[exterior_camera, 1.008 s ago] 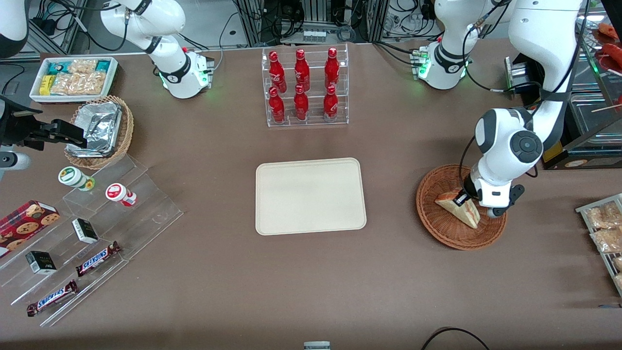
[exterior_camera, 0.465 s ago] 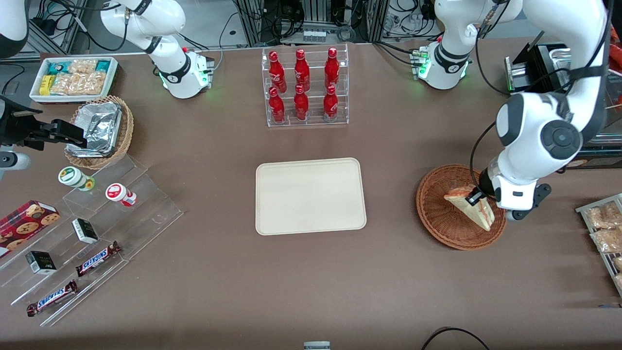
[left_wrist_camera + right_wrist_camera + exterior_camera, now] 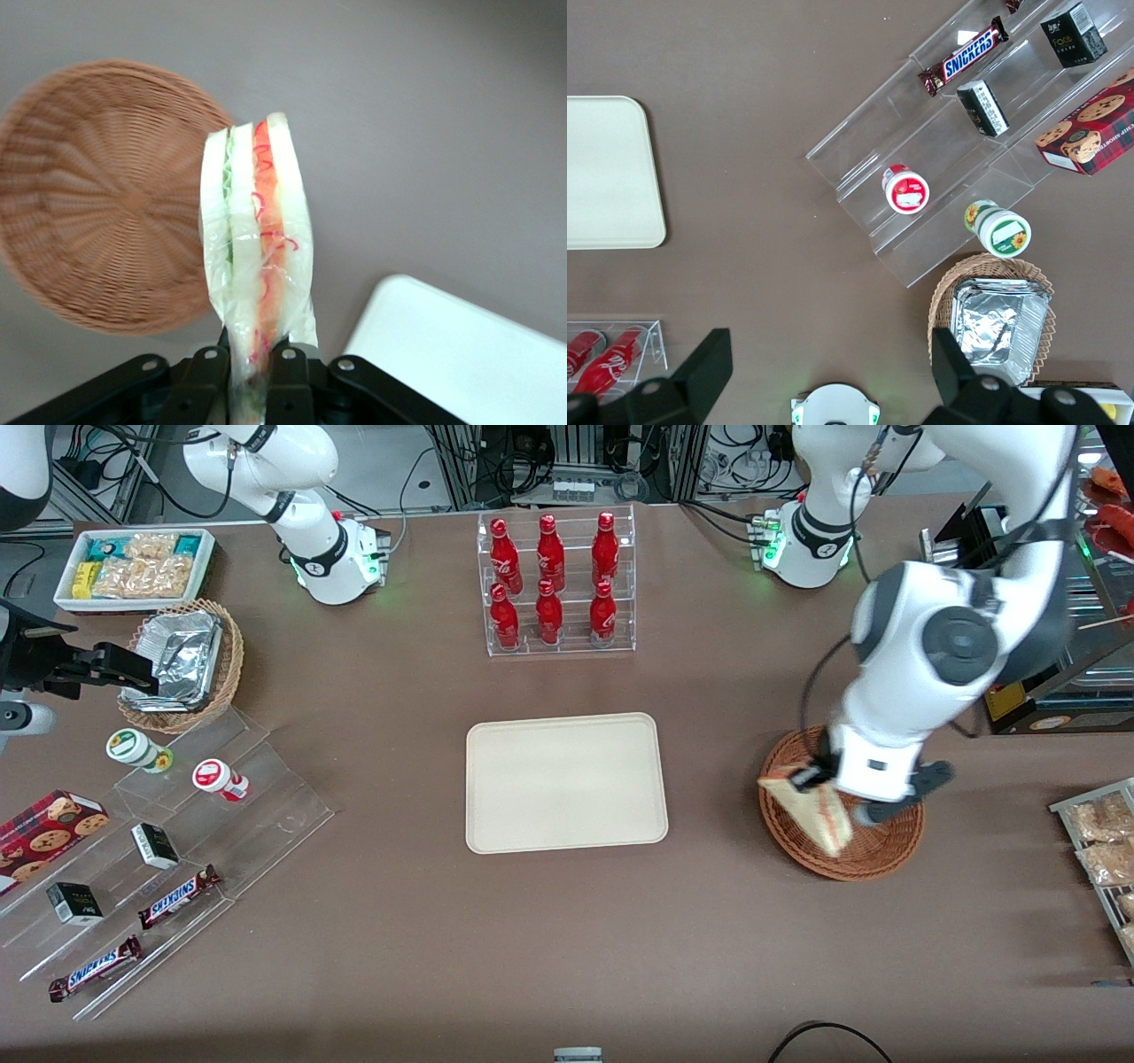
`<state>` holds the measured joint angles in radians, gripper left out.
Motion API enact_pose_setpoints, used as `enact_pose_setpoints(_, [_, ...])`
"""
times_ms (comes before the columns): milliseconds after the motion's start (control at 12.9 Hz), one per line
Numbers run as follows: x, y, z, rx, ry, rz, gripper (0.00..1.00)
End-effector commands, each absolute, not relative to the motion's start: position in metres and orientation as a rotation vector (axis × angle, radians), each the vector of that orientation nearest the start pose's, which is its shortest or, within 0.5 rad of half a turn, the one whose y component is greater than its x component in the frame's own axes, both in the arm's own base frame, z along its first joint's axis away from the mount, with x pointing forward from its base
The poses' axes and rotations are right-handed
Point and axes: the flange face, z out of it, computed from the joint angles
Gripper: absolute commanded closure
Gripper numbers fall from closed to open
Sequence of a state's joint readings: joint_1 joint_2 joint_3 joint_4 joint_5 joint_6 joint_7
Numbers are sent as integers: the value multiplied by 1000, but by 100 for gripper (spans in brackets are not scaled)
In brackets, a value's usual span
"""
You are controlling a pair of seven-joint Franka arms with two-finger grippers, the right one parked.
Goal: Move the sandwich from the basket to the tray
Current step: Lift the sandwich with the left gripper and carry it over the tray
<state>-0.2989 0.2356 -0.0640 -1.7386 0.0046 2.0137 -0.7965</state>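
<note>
A matte brown tabletop carries everything, with cables and metal racking past its edge farthest from the front camera. The gripper hangs above the basket, its fingers clamped on the sandwich, which is lifted clear of the wicker. The tray lies well apart, toward the parked arm's end. Two bars there read SNICKERS.

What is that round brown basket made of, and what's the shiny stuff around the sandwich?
The basket looks like woven wicker: reddish-brown strands spiral out from its centre, matte. The sandwich, held above it by the gripper, seems wrapped in thin clear plastic film: it wrinkles and glints over the bread and filling.
</note>
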Motion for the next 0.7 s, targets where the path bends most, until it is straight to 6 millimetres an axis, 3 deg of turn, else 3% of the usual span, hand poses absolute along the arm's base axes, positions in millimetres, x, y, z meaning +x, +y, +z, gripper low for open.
enact_pose_setpoints(0, [588,-302,436,-3131,-512,-58,100])
enact_pose_setpoints(465, [542,-446,383,-3154,-201,-17,100])
enact_pose_setpoints(620, [534,-476,364,-3155,-175,-11,100])
